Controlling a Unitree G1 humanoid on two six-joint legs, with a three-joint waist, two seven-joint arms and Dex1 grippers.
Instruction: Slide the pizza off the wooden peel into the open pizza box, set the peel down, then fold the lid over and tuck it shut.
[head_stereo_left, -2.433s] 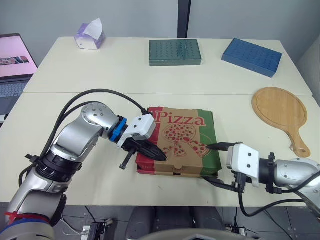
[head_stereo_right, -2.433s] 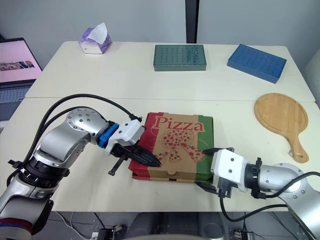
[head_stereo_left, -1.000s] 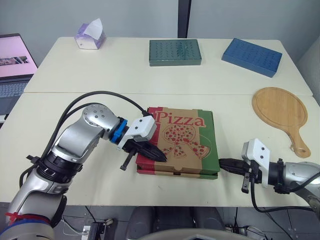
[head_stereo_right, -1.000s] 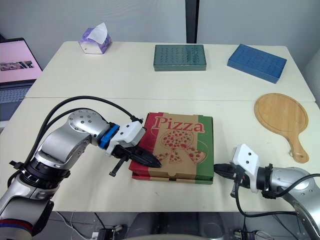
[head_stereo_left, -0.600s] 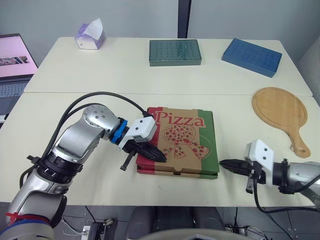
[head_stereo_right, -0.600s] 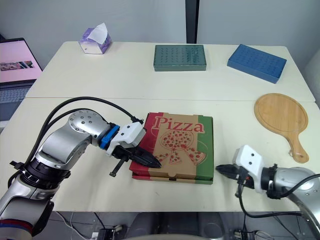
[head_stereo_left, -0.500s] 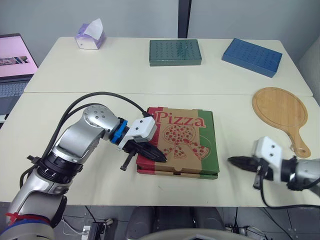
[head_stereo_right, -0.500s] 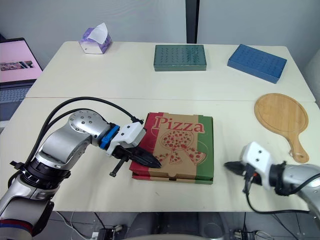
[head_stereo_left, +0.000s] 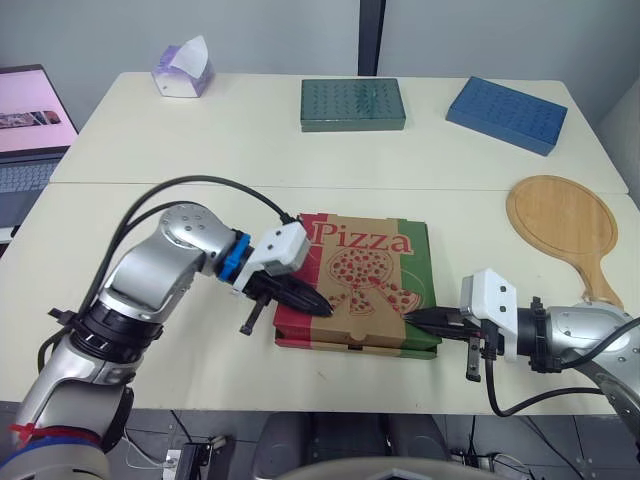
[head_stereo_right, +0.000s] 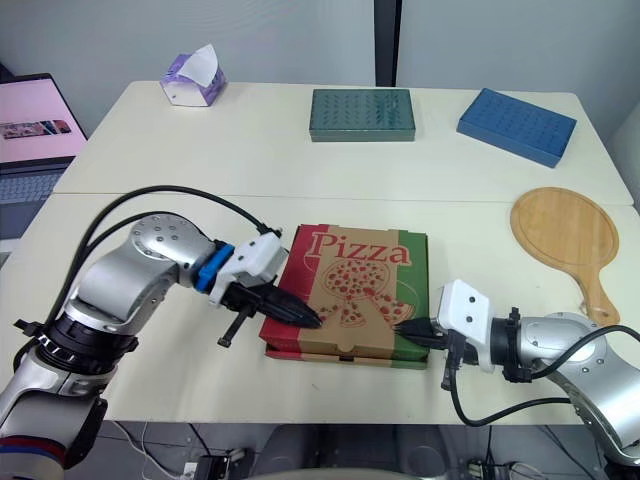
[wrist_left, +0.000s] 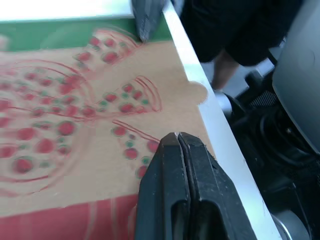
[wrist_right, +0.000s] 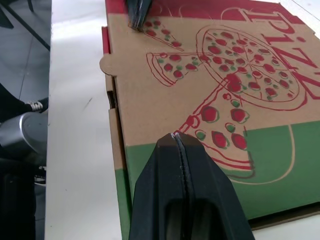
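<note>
The pizza box (head_stereo_left: 365, 275) lies closed in the middle of the near table, its printed lid down flat. My left gripper (head_stereo_left: 322, 311) is shut, and its tips rest on the lid near the front left corner (wrist_left: 177, 136). My right gripper (head_stereo_left: 410, 316) is shut too, its tips lying on the green front right part of the lid (wrist_right: 175, 134). Neither gripper holds anything. The wooden peel (head_stereo_left: 565, 225) lies bare and flat on the table to the right of the box, handle toward the front edge.
A dark green box (head_stereo_left: 352, 104) and a blue box (head_stereo_left: 507, 113) lie on the far table. A tissue box (head_stereo_left: 181, 68) stands at the far left, and a laptop (head_stereo_left: 30, 130) sits beyond the left edge. The box's front side is close to the table's front edge.
My right gripper drew back to the right, off the box, then returned onto the lid's front right part. The left gripper stayed on the lid. The box has not moved.
</note>
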